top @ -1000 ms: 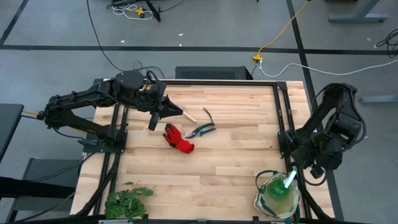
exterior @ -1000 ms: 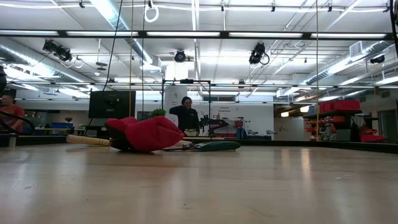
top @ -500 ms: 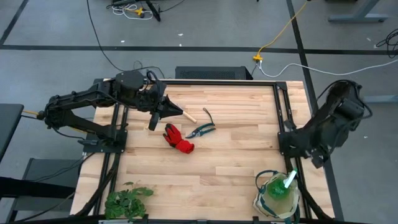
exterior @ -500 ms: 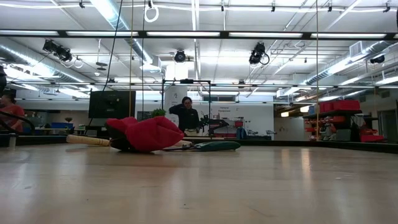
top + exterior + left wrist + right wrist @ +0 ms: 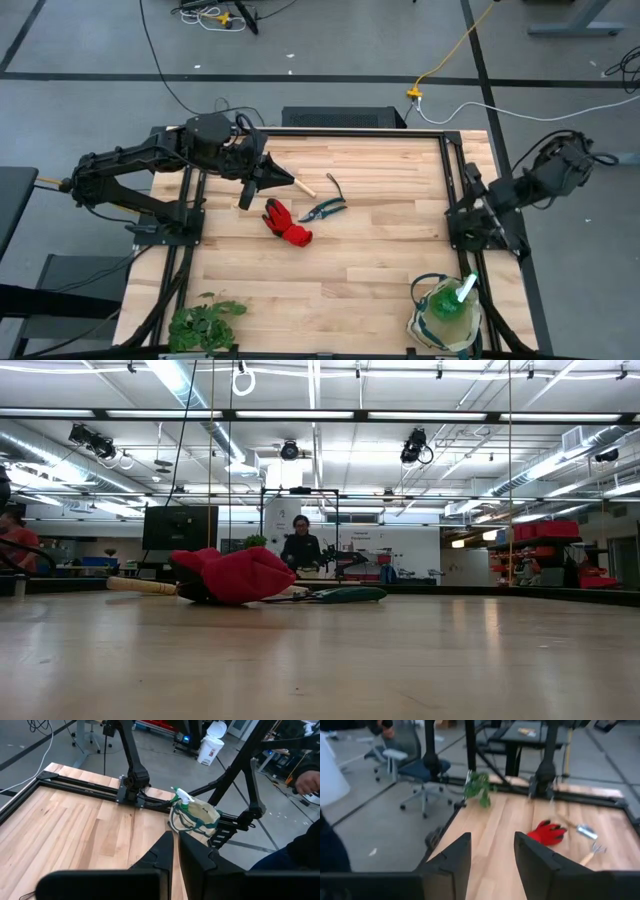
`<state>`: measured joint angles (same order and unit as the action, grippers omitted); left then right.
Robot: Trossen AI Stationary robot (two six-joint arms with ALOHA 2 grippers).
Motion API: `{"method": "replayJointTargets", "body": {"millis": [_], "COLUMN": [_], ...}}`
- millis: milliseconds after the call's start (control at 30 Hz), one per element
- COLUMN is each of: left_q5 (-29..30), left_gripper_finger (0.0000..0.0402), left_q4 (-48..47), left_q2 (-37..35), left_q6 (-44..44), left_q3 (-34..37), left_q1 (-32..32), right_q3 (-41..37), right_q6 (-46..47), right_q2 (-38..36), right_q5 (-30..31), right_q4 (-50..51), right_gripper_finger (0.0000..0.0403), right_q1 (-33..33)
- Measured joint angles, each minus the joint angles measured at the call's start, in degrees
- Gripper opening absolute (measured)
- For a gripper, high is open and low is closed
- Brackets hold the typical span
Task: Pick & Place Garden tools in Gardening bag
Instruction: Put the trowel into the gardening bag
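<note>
Left gripper (image 5: pixel 262 180) above the wooden-handled tool (image 5: pixel 300 187), fingers almost together with a thin slit between, clamping nothing. Red glove (image 5: pixel 285 222) just beside it, pruning shears (image 5: pixel 324 209) past that. Right gripper (image 5: pixel 491 865) parted and empty, off the table edge. Gardening bag (image 5: pixel 446 314) near that arm, holding the green spray bottle (image 5: pixel 459 293).

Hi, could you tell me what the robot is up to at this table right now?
It is packing garden tools into the bag at a table corner; a green spray bottle already sits inside. The red glove, shears and a wooden-handled tool lie mid-table. The left gripper hovers beside the glove, nearly closed and empty. The right gripper is open, back at the table edge.
</note>
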<state>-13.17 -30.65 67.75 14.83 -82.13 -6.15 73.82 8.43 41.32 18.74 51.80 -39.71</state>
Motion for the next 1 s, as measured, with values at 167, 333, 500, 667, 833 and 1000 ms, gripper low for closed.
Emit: {"method": "replayJointTargets", "body": {"millis": [167,333,500,667,833,1000], "left_q5": [0.0,0.0,0.0,0.0,0.0,0.0], "left_gripper_finger": [0.0030,0.0030,0.0030,0.0030,0.0030,0.0030], "left_q4": [0.0,0.0,0.0,0.0,0.0,0.0], "left_q2": [0.0,0.0,0.0,0.0,0.0,0.0], "left_q6": [-0.5,-0.5,-0.5,-0.5,-0.6,-0.6], "left_q3": [0.0,0.0,0.0,0.0,0.0,0.0], "left_q1": [0.0,0.0,0.0,0.0,0.0,0.0], "right_q3": [0.0,0.0,0.0,0.0,0.0,0.0], "right_q6": [-1.7,-1.9,-2.4,-3.2,-3.3,-3.4], "right_q2": [-0.3,-0.7,-1.5,-2.5,-2.9,-2.9], "right_q5": [0.1,-0.2,-0.2,0.5,1.9,1.8], "right_q4": [-3.0,-4.3,-9.5,-12.7,-12.0,-10.5], "right_gripper_finger": [0.0149,0.0149,0.0149,0.0149,0.0149,0.0149], "right_q1": [2.4,4.3,5.9,7.3,8.8,10.4]}}
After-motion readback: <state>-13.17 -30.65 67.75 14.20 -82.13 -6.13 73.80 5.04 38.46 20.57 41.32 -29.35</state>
